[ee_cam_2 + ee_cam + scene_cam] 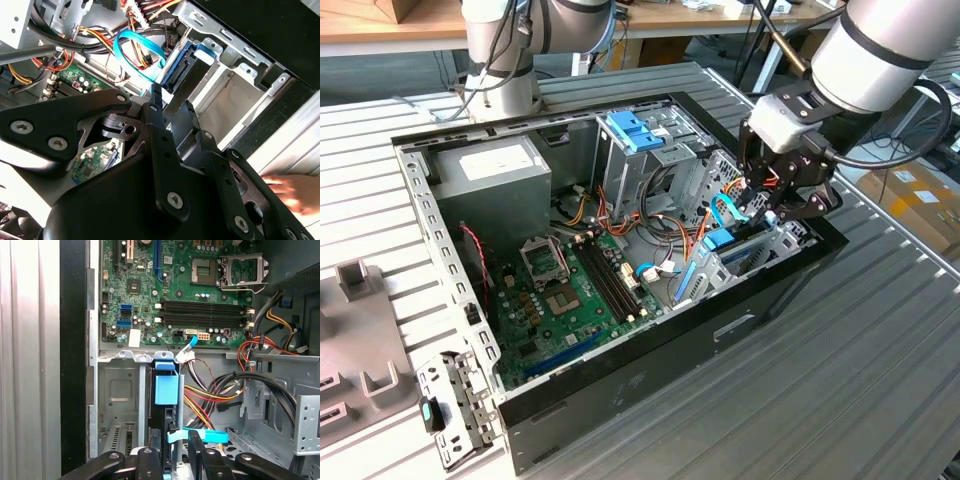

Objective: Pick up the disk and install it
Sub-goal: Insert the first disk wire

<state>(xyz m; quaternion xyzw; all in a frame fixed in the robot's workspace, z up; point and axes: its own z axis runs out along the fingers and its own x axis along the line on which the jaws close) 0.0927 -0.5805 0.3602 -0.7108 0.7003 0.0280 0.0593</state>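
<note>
The gripper (782,205) hung at the open case's (650,385) three o'clock corner, fingers (150,462) clenched on the upright disk (165,405) to seat it edgewise in its bay.

A silver-grey robot arm (880,50) reaches in from the exterior view's upper right, angling downward. Its white wrist block (782,118) carries a black gripper (772,205) pointed down, with red and orange wiring visible in its linkage. In both wrist views the black fingers (196,450) stand close together with only a narrow gap between them. A blurred hand (292,192) shows in the second wrist view.
</note>
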